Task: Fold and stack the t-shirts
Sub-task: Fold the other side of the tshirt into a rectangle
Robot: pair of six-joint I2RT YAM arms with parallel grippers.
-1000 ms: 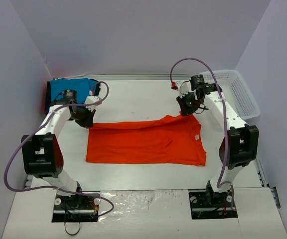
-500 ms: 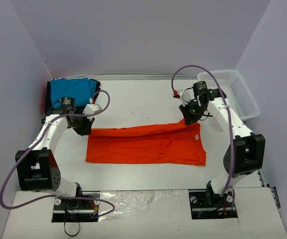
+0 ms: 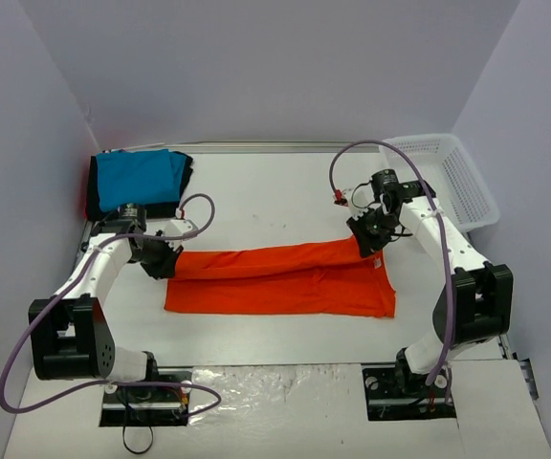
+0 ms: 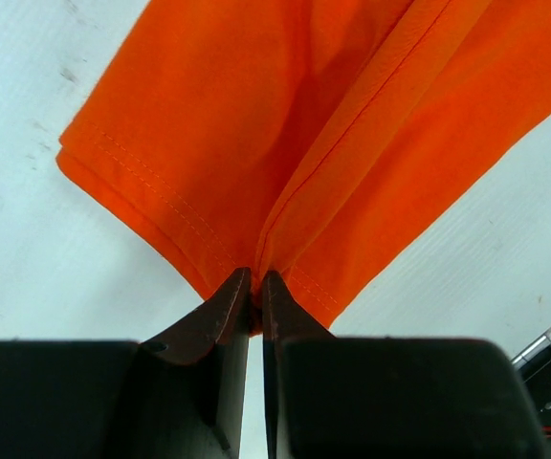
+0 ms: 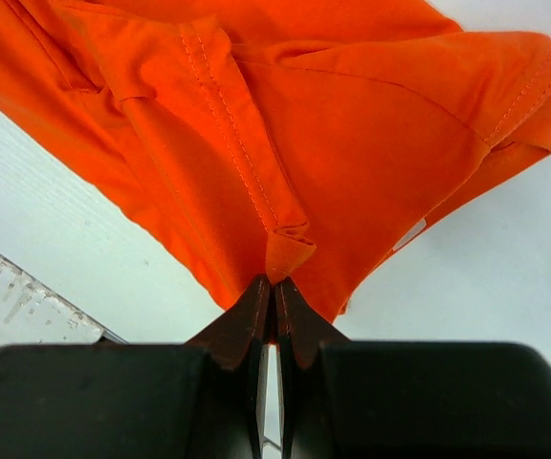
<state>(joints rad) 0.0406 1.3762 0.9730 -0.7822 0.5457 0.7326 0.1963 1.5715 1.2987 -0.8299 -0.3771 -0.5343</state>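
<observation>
1. White desk [image 3: 275, 191]: flat top that carries every item below.
2. Bright orange-red short-sleeved cloth t-shirt [image 3: 285, 285]: at the desk's centre, long axis running 9 to 3 o'clock. The 6 o'clock half lies flat. The 12 o'clock edge is raised in a ridge strung between the two sets of jaws. A small white label [image 3: 378, 261] shows near the 3 o'clock end.
3. Left arm [image 3: 99, 268]: rises from its base at 7 o'clock and bends inward, wrist low at the shirt's 9 o'clock end. The left jaws are pressed together on a gathered fold of orange hem [image 4: 256, 115].
4. Right arm [image 3: 448, 239]: rises from 5 o'clock, forearm reaching toward 12, wrist turned in at the shirt's 3 o'clock end. The right jaws pinch a bunched, stitched seam [image 5: 285, 234].
5. White plastic mesh basket [image 3: 467, 182]: at 2 o'clock, just beyond the right forearm.
6. Folded turquoise-blue cloth t-shirt [image 3: 140, 178]: at 10 o'clock, resting on a folded black cloth t-shirt [image 3: 93, 199], beyond the left wrist and apart from it.
7. Purple cables [image 3: 381, 145]: one loops over each arm.
8. Small red connector [image 3: 336, 199]: hangs at the right cable's end.
</observation>
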